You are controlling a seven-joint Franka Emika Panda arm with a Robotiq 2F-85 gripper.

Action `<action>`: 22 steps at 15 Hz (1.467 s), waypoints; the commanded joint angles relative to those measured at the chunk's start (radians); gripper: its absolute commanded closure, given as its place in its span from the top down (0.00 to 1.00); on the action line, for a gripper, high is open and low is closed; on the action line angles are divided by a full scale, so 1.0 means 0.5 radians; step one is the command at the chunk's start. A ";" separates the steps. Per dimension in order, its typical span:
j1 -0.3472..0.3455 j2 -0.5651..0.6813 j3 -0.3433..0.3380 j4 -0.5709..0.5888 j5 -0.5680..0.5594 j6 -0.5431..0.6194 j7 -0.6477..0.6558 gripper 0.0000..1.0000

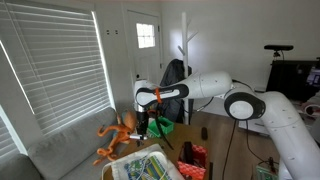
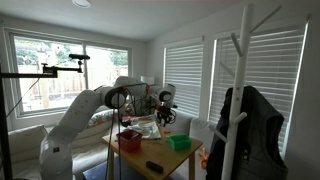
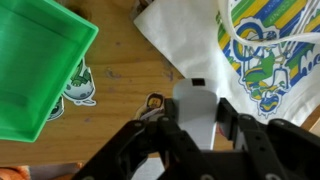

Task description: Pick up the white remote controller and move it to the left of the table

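Two fingers point(image 3: 236, 128) tight around white remote point(image 3: 195, 103)

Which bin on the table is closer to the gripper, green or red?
The green tray: in the wrist view it lies right beside the gripper holding the white remote; the red bin stands farther along the table.

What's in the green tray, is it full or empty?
Empty, as far as shown. In the wrist view the green tray shows only bare green floor, though part is out of frame.
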 commanded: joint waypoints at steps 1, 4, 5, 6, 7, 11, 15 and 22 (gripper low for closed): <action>0.014 0.005 -0.002 0.014 -0.041 -0.031 0.010 0.21; 0.029 0.015 0.006 -0.040 -0.030 0.009 0.028 0.21; 0.041 0.023 0.006 -0.051 -0.035 0.021 0.038 0.21; 0.058 0.037 0.002 -0.049 -0.051 0.046 0.051 0.21; 0.073 0.057 0.001 -0.043 -0.059 0.076 0.063 0.21; 0.131 0.111 -0.021 -0.022 -0.136 0.171 0.157 0.21; 0.162 0.154 -0.028 -0.002 -0.205 0.178 0.236 0.21; 0.153 0.141 -0.023 -0.012 -0.225 0.117 0.294 0.77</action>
